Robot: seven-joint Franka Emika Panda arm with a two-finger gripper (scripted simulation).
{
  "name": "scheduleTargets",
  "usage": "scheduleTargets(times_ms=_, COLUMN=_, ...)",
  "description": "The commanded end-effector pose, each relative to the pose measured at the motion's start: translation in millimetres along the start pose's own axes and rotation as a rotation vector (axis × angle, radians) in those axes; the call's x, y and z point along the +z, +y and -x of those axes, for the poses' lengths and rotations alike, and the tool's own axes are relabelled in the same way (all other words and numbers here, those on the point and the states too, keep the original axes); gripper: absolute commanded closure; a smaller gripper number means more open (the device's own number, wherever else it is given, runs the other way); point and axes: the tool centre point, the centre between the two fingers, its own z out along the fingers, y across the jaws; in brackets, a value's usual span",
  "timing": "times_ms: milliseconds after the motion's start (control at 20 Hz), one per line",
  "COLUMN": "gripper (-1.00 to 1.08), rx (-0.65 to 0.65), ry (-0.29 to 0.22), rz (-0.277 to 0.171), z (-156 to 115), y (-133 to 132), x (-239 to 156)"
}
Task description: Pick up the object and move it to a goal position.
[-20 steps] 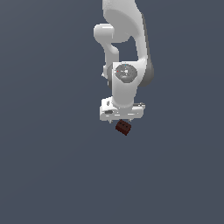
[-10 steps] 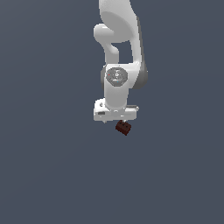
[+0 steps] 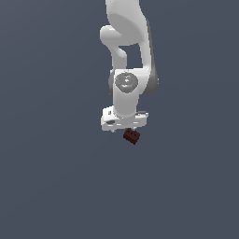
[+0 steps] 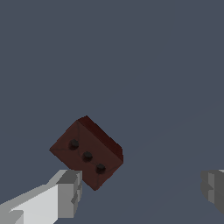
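The object is a small dark reddish-brown brick with three dark dimples on one face, lying tilted on the grey surface. In the wrist view it sits against the tip of one grey finger, while the other finger stands far off. My gripper is open and the brick is at the edge of the gap, not clamped. In the exterior view the object shows just under the white gripper, toward the exterior view's right of the hand.
The white arm rises straight above the hand. A plain dark grey-blue surface fills everything else in both views.
The wrist and hand have shifted slightly toward the exterior view's left. The brick has stayed in the same spot under the hand.
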Motion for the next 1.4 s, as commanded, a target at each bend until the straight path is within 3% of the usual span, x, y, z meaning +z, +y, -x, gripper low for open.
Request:
scheduleTargets(times_ms=0, gripper=-0.92, rx=-0.045, ry=0.003, rz=0.002, z=0, y=-2, x=3)
scheduleTargets(times_ms=900, gripper=-0.92, rx=-0.587, ry=0.049, rz=0.025, z=6, y=-35, x=30)
scheduleTargets(times_ms=1350, gripper=-0.92, rx=-0.765, ry=0.066, rz=0.033, z=8, y=-47, x=37)
